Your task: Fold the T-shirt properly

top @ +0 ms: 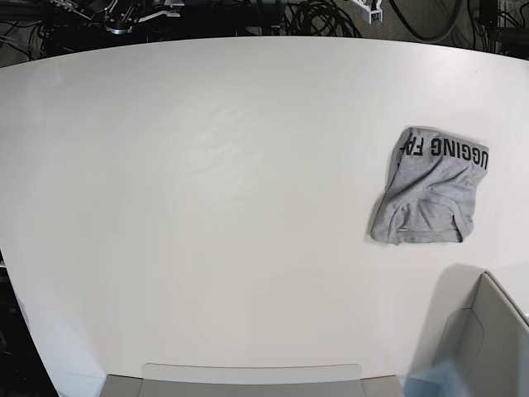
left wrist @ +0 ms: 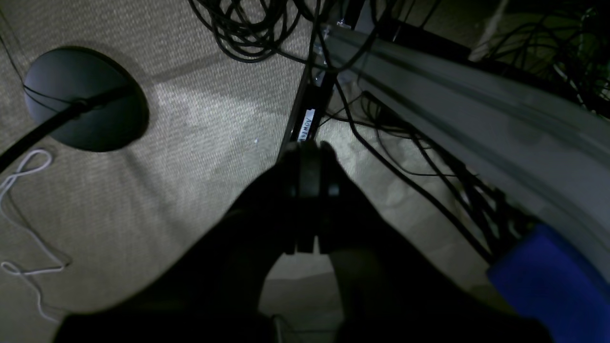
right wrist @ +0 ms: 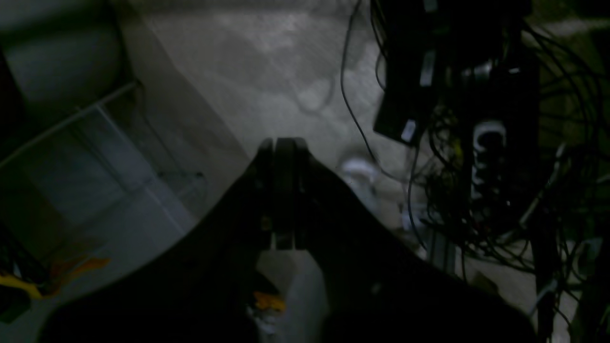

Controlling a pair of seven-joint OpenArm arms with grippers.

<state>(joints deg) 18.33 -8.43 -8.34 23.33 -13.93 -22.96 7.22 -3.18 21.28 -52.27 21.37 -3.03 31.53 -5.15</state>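
The T-shirt (top: 430,192) lies in a compact grey bundle on the right side of the white table (top: 207,207), with black block lettering along its far edge. Neither arm appears in the base view. In the left wrist view my left gripper (left wrist: 309,148) hangs over the carpeted floor beside the table, its fingers pressed together on nothing. My right gripper (right wrist: 283,143) in the right wrist view is likewise shut and empty above the floor. Neither wrist view shows the T-shirt.
A grey box corner (top: 489,339) and a grey panel (top: 248,379) sit at the table's near edge. On the floor are a round black stand base (left wrist: 86,97), tangled cables (left wrist: 248,28), a grey rail (left wrist: 476,119), a blue object (left wrist: 548,271) and a power strip (right wrist: 486,143).
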